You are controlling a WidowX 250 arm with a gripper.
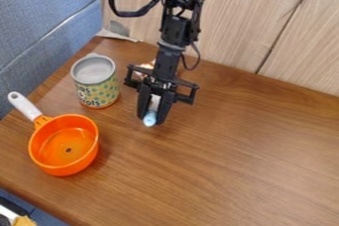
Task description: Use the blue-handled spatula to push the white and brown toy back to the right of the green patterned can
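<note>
Brown wooden table: black pincer pinches white, blue-tipped cylinder; grasp made, not released. Dotted cylindrical can, orange plastic saucepan nearby.

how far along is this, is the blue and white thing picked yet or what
Done: the grasp, by the look of it, as the blue and white thing sits between the fingers of the gripper. In hand: that same thing, over the table, near the can and orange pan. Left: probably the release, since the fingers are closed around it.
</note>
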